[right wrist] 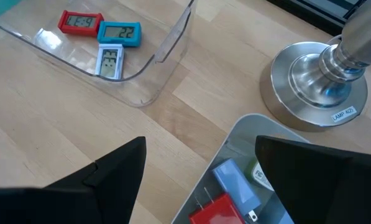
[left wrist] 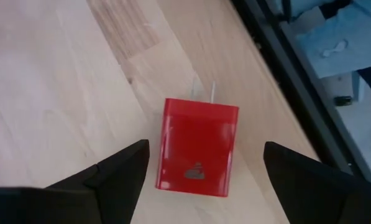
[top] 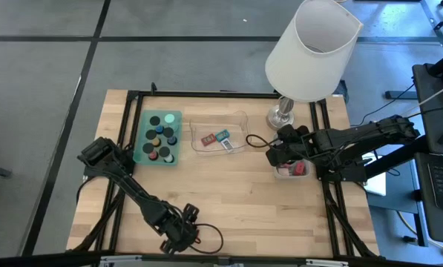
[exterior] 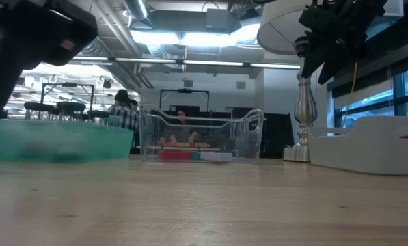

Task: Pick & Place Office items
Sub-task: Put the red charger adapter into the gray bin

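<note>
Left wrist view is showing the left gripper [left wrist: 204,174] sitting spread wide around a red plug-in charger [left wrist: 196,147] lying on the table [left wrist: 54,93], near edge. Right gripper [top: 274,156] is hovering open high over the grey tray [right wrist: 250,134], right side.

The high view looks straight down on the whole table [top: 228,193]; the low view looks level across it, sharing the clear tray [top: 220,138] and lamp [top: 310,52]. Both wrist views look closely down at the tabletop.
</note>
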### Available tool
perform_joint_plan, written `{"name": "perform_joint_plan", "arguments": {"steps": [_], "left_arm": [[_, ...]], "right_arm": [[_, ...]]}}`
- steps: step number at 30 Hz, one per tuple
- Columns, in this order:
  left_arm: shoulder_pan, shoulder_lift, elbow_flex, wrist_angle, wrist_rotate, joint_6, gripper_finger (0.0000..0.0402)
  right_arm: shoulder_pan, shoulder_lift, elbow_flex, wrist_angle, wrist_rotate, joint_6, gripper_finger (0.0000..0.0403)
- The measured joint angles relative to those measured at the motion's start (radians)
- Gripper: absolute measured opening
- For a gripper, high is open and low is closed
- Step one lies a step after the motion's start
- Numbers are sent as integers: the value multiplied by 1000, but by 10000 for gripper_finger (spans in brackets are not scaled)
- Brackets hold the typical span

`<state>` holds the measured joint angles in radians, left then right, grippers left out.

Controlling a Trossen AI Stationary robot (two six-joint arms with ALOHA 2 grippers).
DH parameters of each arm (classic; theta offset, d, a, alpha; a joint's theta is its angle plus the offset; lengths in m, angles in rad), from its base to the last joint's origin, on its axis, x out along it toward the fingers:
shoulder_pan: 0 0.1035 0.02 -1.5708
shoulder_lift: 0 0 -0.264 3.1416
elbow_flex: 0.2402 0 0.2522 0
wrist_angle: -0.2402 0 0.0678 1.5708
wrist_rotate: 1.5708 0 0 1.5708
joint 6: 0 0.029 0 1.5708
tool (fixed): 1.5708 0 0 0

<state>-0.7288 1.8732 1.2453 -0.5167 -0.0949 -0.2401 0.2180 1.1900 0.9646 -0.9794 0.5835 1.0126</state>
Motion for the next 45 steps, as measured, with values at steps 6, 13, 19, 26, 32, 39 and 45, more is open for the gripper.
{"name": "perform_joint_plan", "arguments": {"steps": [6, 13, 19, 26, 32, 39, 45], "left_arm": [[0, 0, -74, 120, -3, -15, 313], [0, 0, -111, 164, -17, -27, 308], [0, 0, -111, 151, -19, -31, 299], [-6, 32, -111, 163, -26, -62, 281], [-10, 39, -111, 177, -41, -62, 251], [-10, 24, -111, 140, -47, -91, 213], [-16, -50, -79, -7, -212, -113, 213]], "right_arm": [[0, 0, 0, 0, 0, 0, 307], [0, 0, 0, 0, 2, 0, 307], [0, 0, 0, 0, 4, 0, 307], [0, 0, 0, 1, 4, -1, 307], [0, 0, 0, 3, 4, -1, 307], [0, 0, 0, 6, 3, -1, 307], [0, 0, 0, 78, -40, -1, 307]]}}
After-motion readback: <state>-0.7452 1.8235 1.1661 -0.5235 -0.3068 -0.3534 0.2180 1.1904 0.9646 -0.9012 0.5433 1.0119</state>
